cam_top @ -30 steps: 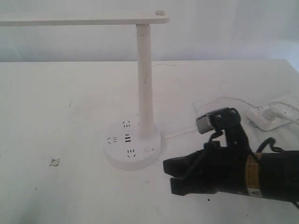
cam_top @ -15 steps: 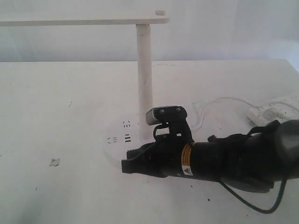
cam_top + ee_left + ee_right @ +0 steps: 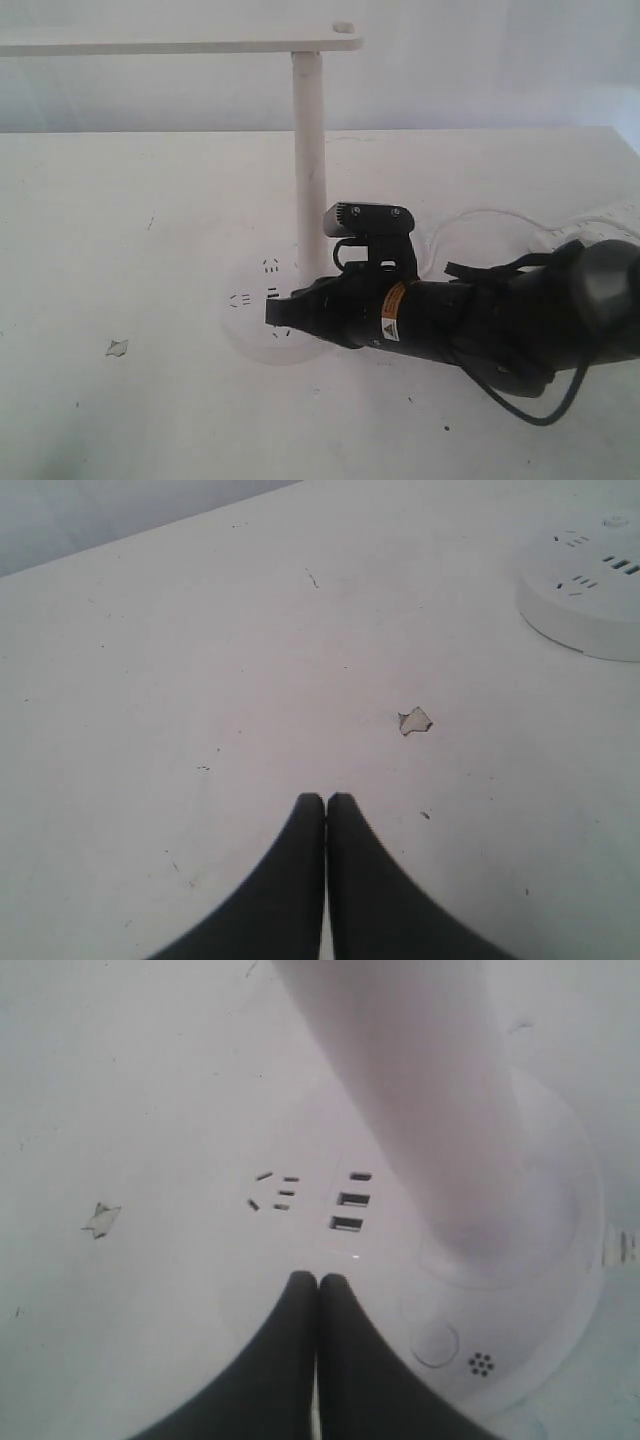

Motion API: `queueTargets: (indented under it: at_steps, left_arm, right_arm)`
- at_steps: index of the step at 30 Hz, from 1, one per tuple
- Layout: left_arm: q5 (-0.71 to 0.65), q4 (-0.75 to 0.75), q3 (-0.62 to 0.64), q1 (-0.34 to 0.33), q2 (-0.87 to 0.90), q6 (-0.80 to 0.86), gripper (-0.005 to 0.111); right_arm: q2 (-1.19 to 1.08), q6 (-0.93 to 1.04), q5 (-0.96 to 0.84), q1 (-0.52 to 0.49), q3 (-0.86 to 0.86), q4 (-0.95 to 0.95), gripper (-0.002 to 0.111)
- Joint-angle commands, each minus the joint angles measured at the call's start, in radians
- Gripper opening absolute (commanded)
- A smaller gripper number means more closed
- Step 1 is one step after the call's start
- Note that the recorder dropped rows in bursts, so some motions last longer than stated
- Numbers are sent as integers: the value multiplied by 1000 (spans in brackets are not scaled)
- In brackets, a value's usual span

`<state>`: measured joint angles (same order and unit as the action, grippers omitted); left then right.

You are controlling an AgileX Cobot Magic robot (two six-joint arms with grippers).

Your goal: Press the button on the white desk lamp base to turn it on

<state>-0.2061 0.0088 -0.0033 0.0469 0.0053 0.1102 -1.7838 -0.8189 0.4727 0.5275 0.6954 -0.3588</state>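
Observation:
The white desk lamp base (image 3: 243, 325) lies on the table, its right part covered by my right arm. My right gripper (image 3: 272, 312) is shut and reaches over the base from the right. In the right wrist view this gripper (image 3: 317, 1280) hangs over the base (image 3: 560, 1290), just short of the USB slots (image 3: 347, 1200). The button (image 3: 435, 1344), a faint ring, lies beside one finger and is uncovered; contact cannot be told. The exterior view hides the button. My left gripper (image 3: 325, 800) is shut over bare table, far from the base (image 3: 590, 610).
The lamp's pole (image 3: 308, 170) rises right behind my right gripper, with the flat lamp head (image 3: 180, 45) overhead. A power strip (image 3: 600, 222) with a white cable lies at the right edge. A small scrap (image 3: 117, 347) sits left of the base.
My right arm has swung left from beside the base to over it, covering the button in the exterior view. The lamp has not moved.

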Motion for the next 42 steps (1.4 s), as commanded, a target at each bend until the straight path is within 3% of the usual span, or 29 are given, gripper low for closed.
queueTargets:
  at_steps: [1, 12, 24, 42]
  left_arm:
    - [4, -1, 3, 10, -5, -1, 0]
    - [4, -1, 3, 10, -5, -1, 0]
    - [4, -1, 3, 10, -5, -1, 0]
    - [4, -1, 3, 10, -5, -1, 0]
  right_arm:
    - [-46, 23, -13, 1, 4, 56, 0]
    - [-103, 37, 50, 1, 6, 147, 0]
    - [-104, 57, -7, 1, 6, 207, 0]
    - [-104, 55, 187, 1, 6, 207, 0]
